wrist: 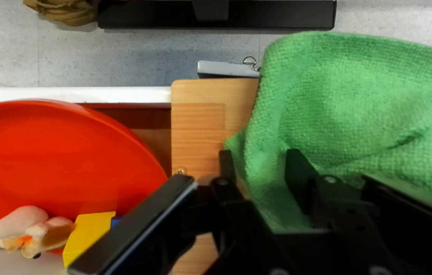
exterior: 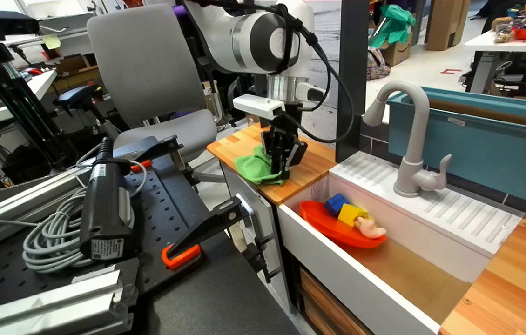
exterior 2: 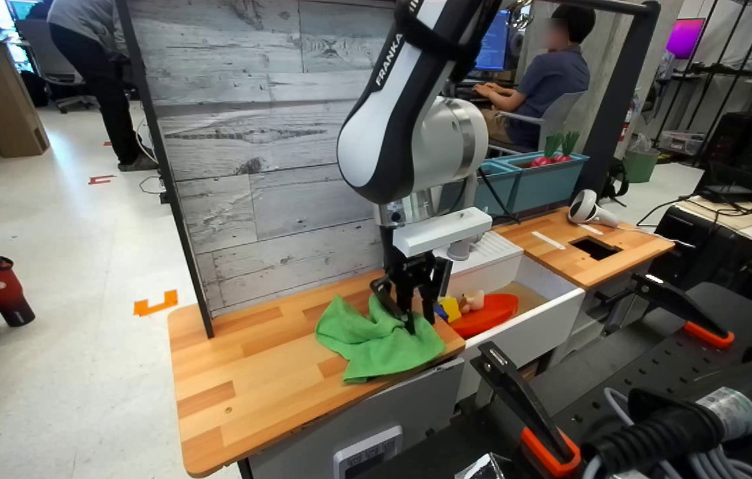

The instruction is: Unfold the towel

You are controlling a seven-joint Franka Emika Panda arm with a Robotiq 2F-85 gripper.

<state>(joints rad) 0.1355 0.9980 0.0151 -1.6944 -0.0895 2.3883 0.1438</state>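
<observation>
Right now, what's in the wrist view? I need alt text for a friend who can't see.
A robot's black gripper straddles the left part of a crumpled green towel, its jaws apart. The towel partly covers a wooden countertop; to the left are a red dish, a yellow block and a small pale toy.

Towel (exterior 2: 376,349), one. Plain green cloth; a nubby weave is shown in the wrist view. Crumpled, partly spread; soft folds are raised across the surface, and an irregular outline is presented. Laid on a wooden countertop (exterior 2: 243,379), beside its edge; whether any overhang is formed cannot be told.
</observation>
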